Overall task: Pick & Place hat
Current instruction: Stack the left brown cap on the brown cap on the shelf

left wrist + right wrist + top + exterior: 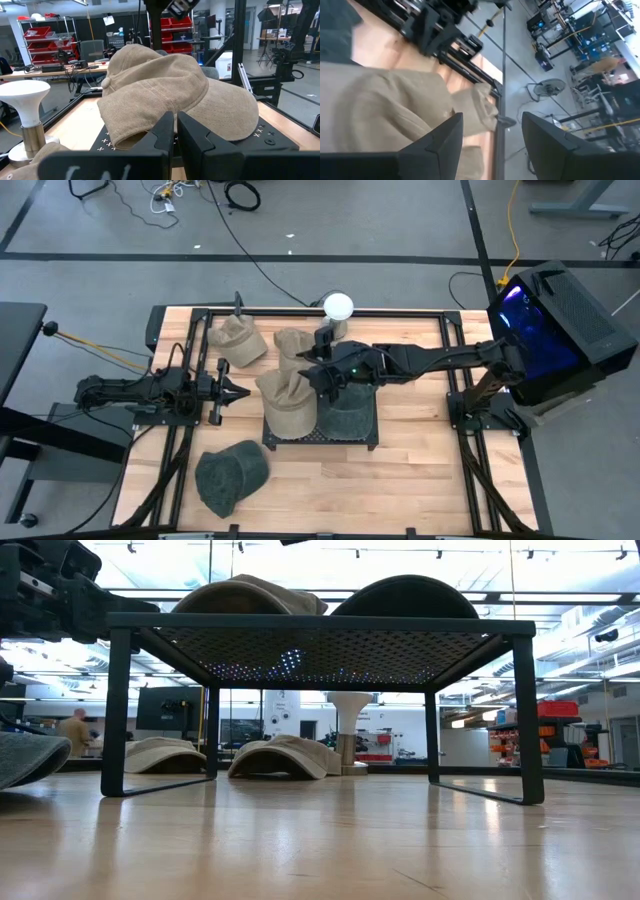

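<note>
While hovering over the black mesh rack (345,442), right fingers (322,377) half open, holding nothing. Sat right above the tan hat (288,402) on the rack's left half, brim end stretching toward the rack's near side. Dark hat (350,412) on its right half. Right arm reached in level, wrist bent down. Left fingers (232,392) pinched nearly together, empty, parked just left of the rack, pointing at it. Looked like right arm's grab.
</note>
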{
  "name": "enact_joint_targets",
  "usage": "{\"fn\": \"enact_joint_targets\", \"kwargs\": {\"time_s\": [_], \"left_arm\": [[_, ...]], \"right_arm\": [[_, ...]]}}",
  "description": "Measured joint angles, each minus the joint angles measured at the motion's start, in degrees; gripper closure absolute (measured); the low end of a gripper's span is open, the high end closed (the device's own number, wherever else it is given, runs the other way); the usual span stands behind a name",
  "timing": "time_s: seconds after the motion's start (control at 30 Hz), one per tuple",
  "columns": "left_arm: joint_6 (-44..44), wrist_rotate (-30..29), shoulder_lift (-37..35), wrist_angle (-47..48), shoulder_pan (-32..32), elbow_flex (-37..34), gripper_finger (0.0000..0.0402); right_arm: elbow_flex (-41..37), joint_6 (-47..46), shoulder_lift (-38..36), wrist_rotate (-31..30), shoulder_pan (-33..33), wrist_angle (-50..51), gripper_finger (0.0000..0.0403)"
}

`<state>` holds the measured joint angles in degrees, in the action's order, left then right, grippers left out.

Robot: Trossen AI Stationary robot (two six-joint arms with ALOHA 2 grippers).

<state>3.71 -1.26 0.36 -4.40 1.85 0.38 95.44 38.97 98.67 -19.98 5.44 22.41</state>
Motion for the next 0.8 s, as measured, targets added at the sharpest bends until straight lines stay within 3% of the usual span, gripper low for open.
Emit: {"fn": "enact_joint_targets", "kwargs": {"time_s": [0.33, 0.8], "left_arm": [[0.0, 0.0, 0.0, 0.0, 0.0, 0.0, 0.0372], [0.0, 0.0, 0.0, 0.0, 0.0, 0.0, 0.0372]], "right_arm": [[0.0, -5.1, 0.0, 4.4, 3.3, 0.8, 0.0197], [0.0, -8.3, 0.0, 4.4, 4.4, 0.8, 0.0197]]}}
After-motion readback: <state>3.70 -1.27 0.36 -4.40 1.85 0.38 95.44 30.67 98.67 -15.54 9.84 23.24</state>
